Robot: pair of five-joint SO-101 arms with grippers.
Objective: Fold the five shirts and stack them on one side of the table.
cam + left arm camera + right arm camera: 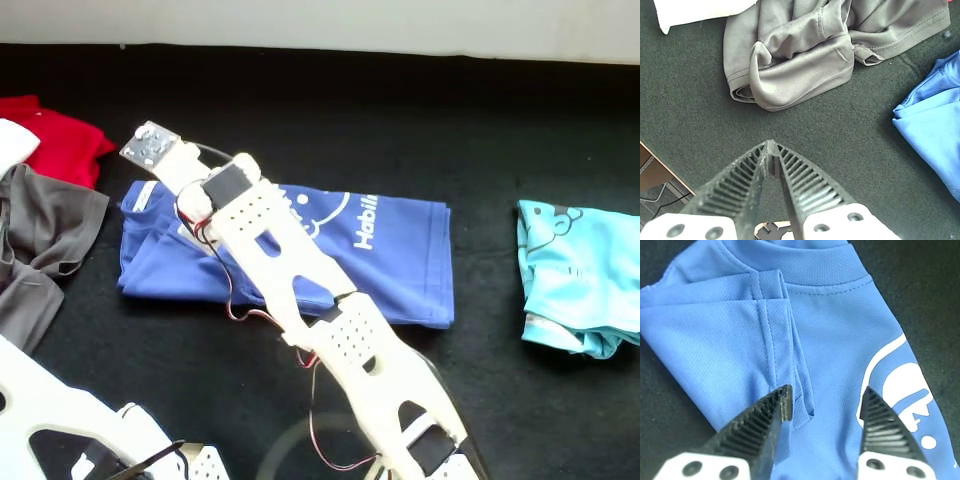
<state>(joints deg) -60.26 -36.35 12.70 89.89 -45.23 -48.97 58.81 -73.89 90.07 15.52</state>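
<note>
While right jaws gape above | blue shirt (400, 262) lengthwise left-right | collar left

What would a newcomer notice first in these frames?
The partly folded blue shirt mid-table, with the white right arm stretched across it and the right gripper open above its folded sleeve. Then the crumpled grey shirt at the high view's left and the turquoise shirt at its right.

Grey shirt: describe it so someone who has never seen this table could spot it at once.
On the black table, go to the high view's left edge, below the red shirt and left of the blue shirt. The grey shirt lies there crumpled, the only grey garment, unlike its flat-folded blue neighbour.
</note>
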